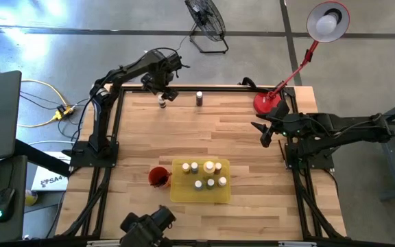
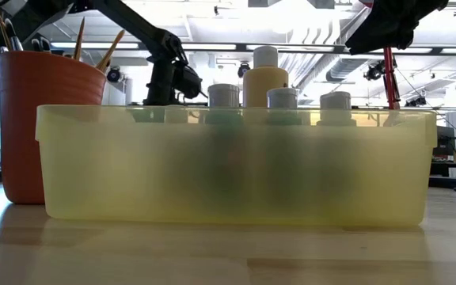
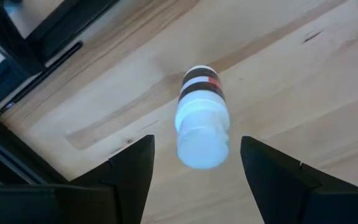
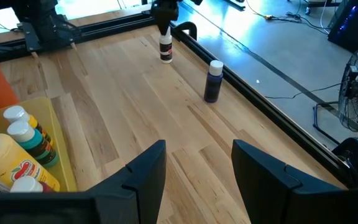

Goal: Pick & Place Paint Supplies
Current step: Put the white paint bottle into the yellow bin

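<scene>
The left gripper [image 1: 162, 91] hangs at about eleven o'clock on the table [image 1: 245, 137], directly above a small white-capped bottle [image 1: 162, 103] that stands upright on the wood. In the left wrist view its two dark fingers [image 3: 132, 168] stand spread wide on either side of the bottle's cap, apart from it, gripping nothing. A dark bottle [image 1: 199, 99] with a pale cap stands upright near twelve o'clock, just beside the table's far rail. The right gripper [image 1: 266, 134] hovers at about three o'clock beside the red lamp base [image 1: 267, 104], its fingers [image 4: 148, 171] parted and empty. At six o'clock the yellow tray [image 1: 184, 193] holds seven pale-capped bottles [image 1: 203, 175], one of them larger and yellowish. The red cup [image 1: 158, 177], with brushes [image 2: 93, 43] in it, touches the tray's nine o'clock side.
</scene>
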`<state>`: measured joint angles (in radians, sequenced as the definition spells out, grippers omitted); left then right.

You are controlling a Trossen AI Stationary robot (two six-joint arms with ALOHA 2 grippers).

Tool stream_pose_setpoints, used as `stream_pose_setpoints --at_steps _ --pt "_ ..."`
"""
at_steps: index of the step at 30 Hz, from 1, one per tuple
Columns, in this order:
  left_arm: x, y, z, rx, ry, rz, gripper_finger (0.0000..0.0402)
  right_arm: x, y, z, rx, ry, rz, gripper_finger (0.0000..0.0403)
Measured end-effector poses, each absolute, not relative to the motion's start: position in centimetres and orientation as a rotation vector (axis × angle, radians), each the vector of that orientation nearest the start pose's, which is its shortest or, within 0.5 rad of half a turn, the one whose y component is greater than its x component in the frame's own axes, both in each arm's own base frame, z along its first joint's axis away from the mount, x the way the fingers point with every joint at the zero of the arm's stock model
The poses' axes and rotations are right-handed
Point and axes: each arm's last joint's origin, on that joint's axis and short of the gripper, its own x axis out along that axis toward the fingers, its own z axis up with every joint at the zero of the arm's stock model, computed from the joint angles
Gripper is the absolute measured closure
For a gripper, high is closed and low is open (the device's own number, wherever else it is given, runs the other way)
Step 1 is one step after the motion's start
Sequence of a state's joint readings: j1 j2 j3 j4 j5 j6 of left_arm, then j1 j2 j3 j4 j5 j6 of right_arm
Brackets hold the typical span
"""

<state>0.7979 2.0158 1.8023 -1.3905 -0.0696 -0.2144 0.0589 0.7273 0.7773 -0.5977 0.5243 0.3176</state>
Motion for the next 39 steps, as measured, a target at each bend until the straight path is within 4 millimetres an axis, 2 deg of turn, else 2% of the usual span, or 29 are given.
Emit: stream_pose_setpoints --at_steps 5,39 --pt "26.72 27.68 24.62 -0.752 1.493 0.838 0.0167 14.44 -0.60 30.28 0.146 0.451 -0.532 0.0229" --pt "26.88 27.84 24.61 -0.745 1.469 0.841 0.0167 14.43 -0.60 30.28 0.145 0.452 -0.531 0.0229"
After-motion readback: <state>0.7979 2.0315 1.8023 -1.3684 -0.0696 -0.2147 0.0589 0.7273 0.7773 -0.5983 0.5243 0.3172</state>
